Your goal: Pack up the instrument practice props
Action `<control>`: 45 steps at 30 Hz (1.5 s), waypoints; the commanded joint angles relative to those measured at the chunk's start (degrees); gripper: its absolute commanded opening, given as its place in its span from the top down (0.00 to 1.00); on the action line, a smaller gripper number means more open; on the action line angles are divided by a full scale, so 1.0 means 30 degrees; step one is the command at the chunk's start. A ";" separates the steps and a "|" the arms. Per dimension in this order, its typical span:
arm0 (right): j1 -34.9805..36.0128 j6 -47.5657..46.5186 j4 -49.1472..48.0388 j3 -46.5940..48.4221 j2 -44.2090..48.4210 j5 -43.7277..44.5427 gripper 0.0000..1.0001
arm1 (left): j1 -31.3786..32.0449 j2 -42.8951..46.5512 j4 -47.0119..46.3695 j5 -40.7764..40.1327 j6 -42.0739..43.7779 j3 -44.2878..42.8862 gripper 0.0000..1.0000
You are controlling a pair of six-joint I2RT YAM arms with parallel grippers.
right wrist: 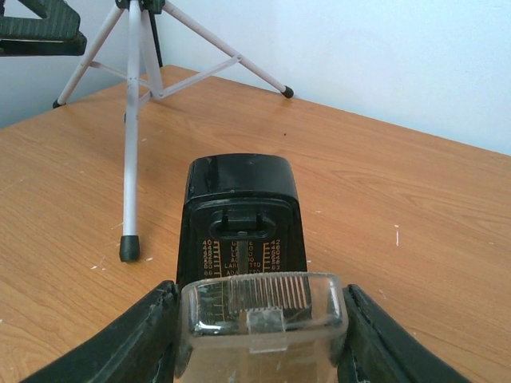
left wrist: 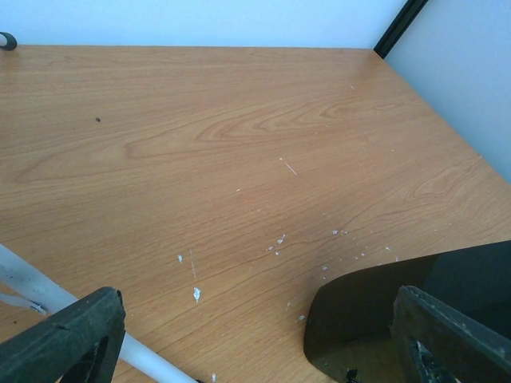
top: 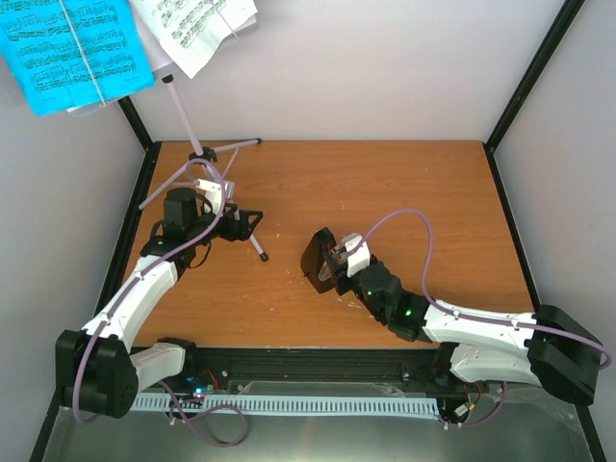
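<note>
Right gripper [right wrist: 263, 351] is clamping a clear plastic cover [right wrist: 263, 307], with its black fingers [right wrist: 120, 347] pressing on either side. Just past the cover, to the left in the scene, a glossy black pyramid-shaped metronome [right wrist: 239, 199] is standing uncovered on the brown wooden table [right wrist: 415, 207]. Its tempo scale is facing the gripper. Whether cover and body are touching cannot be told.

Left gripper [left wrist: 255, 303] is hanging wide open, well above the table. One white leg [left wrist: 28, 287] of the thin silver tripod music stand [top: 200, 154] is running just beside one finger, ungripped.

Only the top view is showing the stand's pole rising at the far left, carrying a blue music sheet [top: 77, 53] and a white music sheet [top: 192, 24]. Only the right wrist view is showing the printed scale.
</note>
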State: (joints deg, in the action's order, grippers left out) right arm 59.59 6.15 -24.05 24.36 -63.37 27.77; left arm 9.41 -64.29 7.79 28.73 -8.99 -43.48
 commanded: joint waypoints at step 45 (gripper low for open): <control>-0.1813 -0.1710 0.1015 0.1044 -0.2918 -0.4523 0.48 | -0.0060 -0.0235 0.0157 0.0113 0.0566 -0.0393 0.08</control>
State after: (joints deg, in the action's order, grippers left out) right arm 54.63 1.19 -27.03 27.75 -69.93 16.78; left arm 9.41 -64.69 7.81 28.73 -8.84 -43.48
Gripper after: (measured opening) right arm 0.512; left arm 0.916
